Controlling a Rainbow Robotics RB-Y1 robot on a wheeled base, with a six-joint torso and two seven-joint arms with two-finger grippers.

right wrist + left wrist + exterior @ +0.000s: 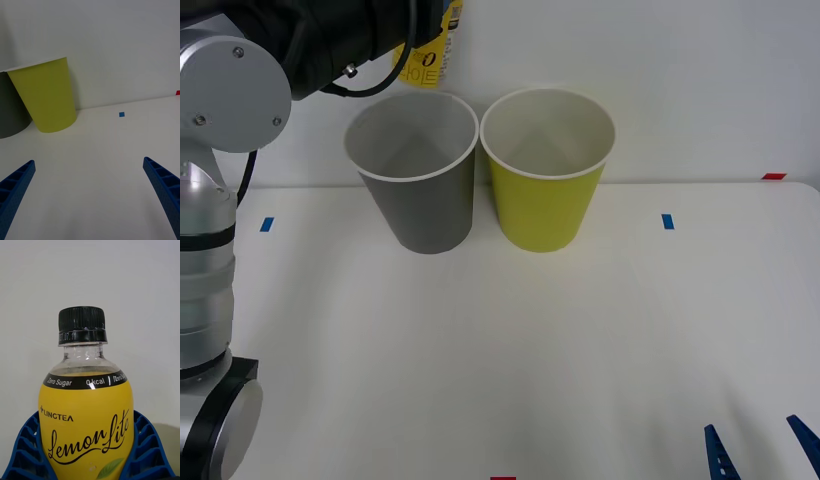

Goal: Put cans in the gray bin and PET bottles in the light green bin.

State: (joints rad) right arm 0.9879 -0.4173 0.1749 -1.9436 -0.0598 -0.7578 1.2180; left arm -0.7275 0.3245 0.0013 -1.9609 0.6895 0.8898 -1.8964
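Observation:
The PET bottle [86,427], with its yellow label and black cap, stands upright between the blue fingers [150,450] of my left gripper [88,453], which is shut on it. In the front view the bottle [436,50] hangs high at the back, just above the far rim of the gray bin [418,190]. The light green bin [546,185] stands right beside the gray one. Both bins look hollow inside with nothing showing. My right gripper [762,448] hovers above the table's near right, open, with nothing between its fingers [165,187].
The bins stand near the table's [510,350] back edge by a white wall. Small blue tape marks [667,221] and a red mark [774,176] lie on the tabletop. Wide bare table surface lies before the bins.

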